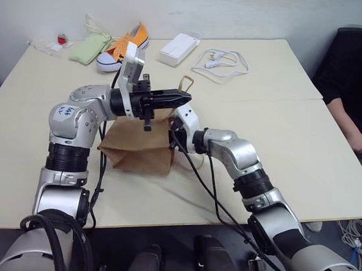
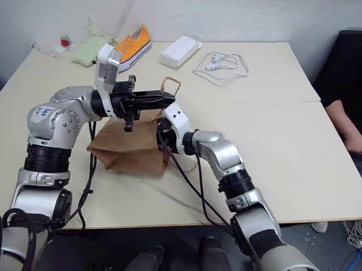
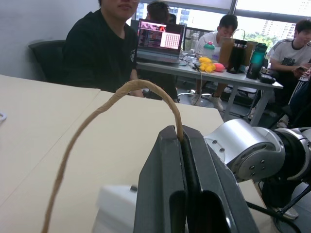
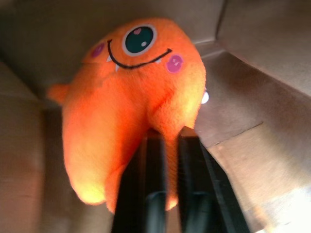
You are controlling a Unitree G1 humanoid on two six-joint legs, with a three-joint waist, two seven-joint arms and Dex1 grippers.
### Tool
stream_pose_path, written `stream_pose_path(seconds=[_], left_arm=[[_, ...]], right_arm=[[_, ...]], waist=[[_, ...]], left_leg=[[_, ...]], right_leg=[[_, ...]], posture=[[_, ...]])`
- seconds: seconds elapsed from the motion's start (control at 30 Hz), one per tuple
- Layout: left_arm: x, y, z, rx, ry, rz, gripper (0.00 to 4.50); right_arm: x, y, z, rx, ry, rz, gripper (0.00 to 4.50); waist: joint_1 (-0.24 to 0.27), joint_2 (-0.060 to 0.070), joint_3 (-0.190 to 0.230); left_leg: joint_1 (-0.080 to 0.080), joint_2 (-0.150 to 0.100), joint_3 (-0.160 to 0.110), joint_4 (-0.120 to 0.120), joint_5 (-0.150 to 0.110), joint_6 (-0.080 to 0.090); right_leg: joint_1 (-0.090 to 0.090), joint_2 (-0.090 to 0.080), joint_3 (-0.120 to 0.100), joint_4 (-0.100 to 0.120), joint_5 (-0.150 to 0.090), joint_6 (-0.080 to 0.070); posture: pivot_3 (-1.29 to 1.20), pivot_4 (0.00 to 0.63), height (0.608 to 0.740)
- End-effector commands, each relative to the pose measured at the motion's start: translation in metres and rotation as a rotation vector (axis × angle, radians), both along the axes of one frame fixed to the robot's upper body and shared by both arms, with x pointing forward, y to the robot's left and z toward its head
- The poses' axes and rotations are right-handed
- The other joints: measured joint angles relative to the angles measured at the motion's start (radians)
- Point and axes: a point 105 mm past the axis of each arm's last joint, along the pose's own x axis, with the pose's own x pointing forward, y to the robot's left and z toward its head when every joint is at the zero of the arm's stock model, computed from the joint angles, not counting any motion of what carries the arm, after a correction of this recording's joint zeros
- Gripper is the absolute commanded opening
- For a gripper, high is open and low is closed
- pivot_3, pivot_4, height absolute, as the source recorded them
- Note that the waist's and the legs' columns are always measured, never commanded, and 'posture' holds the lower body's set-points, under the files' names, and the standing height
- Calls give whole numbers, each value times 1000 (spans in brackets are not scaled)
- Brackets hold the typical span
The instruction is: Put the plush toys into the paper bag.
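The brown paper bag [image 1: 139, 149] lies on the table with its mouth facing my right arm. My left gripper [image 1: 185, 99] is shut on the bag's twisted handle [image 3: 141, 87] and holds it up. My right arm reaches into the mouth. In the right wrist view the orange plush toy [image 4: 136, 82], with one round eye and a smile, lies inside the bag. My right gripper [image 4: 167, 138] pinches a fold of its fur between nearly closed fingers. A small red thing [image 1: 62, 39] sits at the far left corner, too small to tell what it is.
An orange sneaker [image 1: 126, 44] and a pale green pouch [image 1: 89, 49] lie at the back left. A white box [image 1: 179, 49] and a coiled white cable [image 1: 222, 62] lie behind the bag. A person in black [image 1: 349, 94] sits at the right edge.
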Motion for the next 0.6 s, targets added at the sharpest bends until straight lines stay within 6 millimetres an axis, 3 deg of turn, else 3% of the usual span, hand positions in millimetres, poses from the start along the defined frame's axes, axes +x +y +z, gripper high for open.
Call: stream_pose_path(seconds=[0.03,0.27,0.4,0.5,0.6], left_arm=[[0,15,13,-27,-47,51,0],[1,27,14,-35,-37,91,0],[-1,30,16,-45,-41,103,0],[-1,32,18,-54,-47,115,0],[0,33,19,-60,-49,126,0]], right_arm=[[-9,-16,26,77,-30,-24,1433],[-35,-69,54,156,-44,-142,3839],[-39,-117,54,191,5,-329,3839],[-39,-150,30,184,122,-491,3839],[-44,-163,3,175,231,-563,3839]], waist=[[1,0,0],[11,0,0],[28,0,0],[30,0,0],[30,0,0]], left_leg=[[0,0,0,0,0,0],[-1,0,0,0,0,0],[-1,-1,0,0,0,0],[-1,-1,0,0,0,0],[-1,-1,1,0,0,0]], right_leg=[[0,0,0,0,0,0],[0,0,0,0,0,0],[1,0,0,-1,0,0],[1,0,1,-1,0,0],[1,0,1,-1,0,0]], posture=[[0,150,740],[0,150,740],[0,150,740],[0,150,740],[0,150,740]])
